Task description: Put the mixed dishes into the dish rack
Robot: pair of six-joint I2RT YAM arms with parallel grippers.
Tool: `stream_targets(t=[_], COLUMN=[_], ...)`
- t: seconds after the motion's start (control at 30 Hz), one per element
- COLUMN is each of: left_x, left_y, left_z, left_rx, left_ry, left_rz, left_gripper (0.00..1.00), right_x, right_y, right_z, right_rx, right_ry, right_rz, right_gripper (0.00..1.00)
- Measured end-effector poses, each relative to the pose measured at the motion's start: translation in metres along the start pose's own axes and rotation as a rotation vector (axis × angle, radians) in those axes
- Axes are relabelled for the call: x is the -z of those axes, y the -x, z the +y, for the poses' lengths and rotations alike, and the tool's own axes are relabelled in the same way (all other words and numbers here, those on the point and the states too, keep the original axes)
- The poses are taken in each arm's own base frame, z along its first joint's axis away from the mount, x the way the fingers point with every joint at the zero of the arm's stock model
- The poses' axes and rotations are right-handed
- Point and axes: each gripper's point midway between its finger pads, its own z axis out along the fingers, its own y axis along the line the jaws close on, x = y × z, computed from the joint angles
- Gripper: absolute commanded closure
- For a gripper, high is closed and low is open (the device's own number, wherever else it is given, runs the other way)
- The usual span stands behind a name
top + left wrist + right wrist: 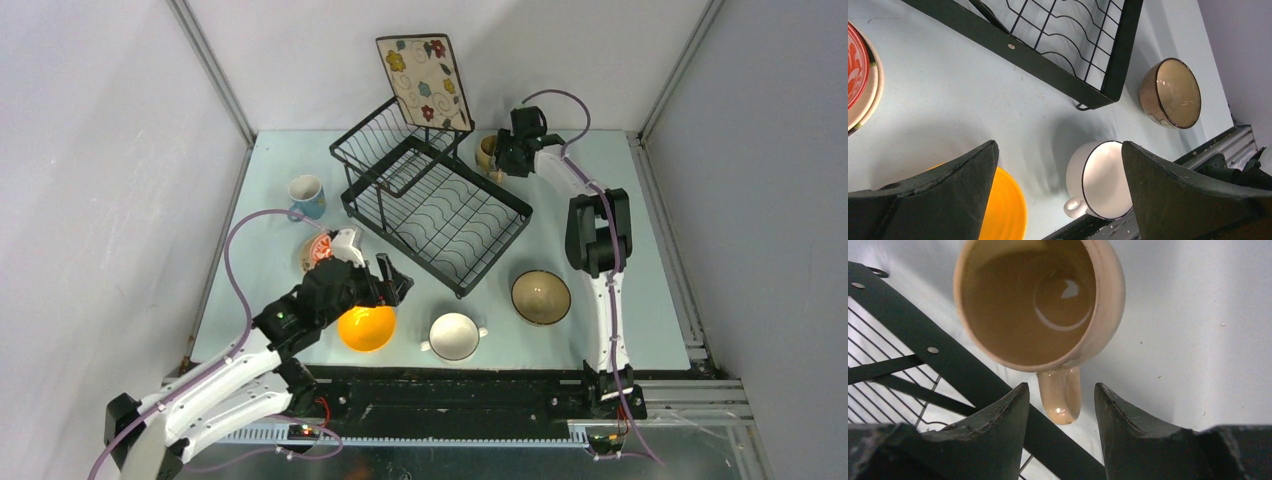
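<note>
- dish rack (1023, 54): black wire and frame, wavy wire rows across the flat part.
- square plate (425, 82), far: cream, scattered flowers in yellow, teal, red and dark, with thin swirls.
- blue mug (307, 195), far left: light blue outside, white inside.
- beige mug (1040, 300), far right: glossy beige, darker tan inside.
- red-patterned bowl (318, 252), left: orange-red with white markings. it sits on a cream round plate (874, 87).
- orange-yellow bowl (366, 328), near left: plain, bright.
- white two-handled bowl (455, 337), near: white with a thin dark rim.
- tan bowl (541, 297), near right: mottled brown outside, paler tan inside, dark rim.
- table (650, 250): pale blue-green.
- left arm (230, 385) and right arm (605, 300): white with black sections, purple cables.
</note>
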Motion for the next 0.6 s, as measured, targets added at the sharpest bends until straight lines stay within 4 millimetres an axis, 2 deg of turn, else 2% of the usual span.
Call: stream_targets(t=[0.1,0.13,0.17,0.2,0.27,0.47,0.6], left_x=[-0.001,-0.002,-0.002,-0.002,-0.002,-0.003,-0.003], left_y=[-0.001,-0.001,-0.001,-0.002,-0.002,-0.002,-0.002], left_z=[0.002,0.002,0.003,0.003,0.003,0.003,0.003], left_rx=[-0.001,-0.001,-0.002,-0.002,-0.002,-0.002,-0.001], left_ry=[0.010,0.013,0.014,0.015,0.016,0.019,0.014], left_rz=[0.002,0.003,0.004,0.006,0.007,0.008,0.007], left_gripper=[0.00,0.00,0.00,0.00,0.00,0.00,0.00], right_x=[-0.009,-0.012,-0.014,-0.016,-0.017,-0.016,-0.007], right_y=[-0.007,-0.008,-0.010,-0.010,-0.008,-0.003,-0.004], right_z=[-0.004,-0.005,-0.005,-0.006,-0.001,-0.014,-0.027], right_rx=[0.000,-0.003,-0.007,-0.007,-0.002,0.001,0.034], right_ry=[-0.010,-0.015,-0.012,-0.019,0.003,-0.064,-0.137], right_rz=[0.018,0.021,0.026,0.024,0.020,0.000,-0.009], right_gripper=[0.63,0.65,0.74,0.89,1.00,1.00,1.00])
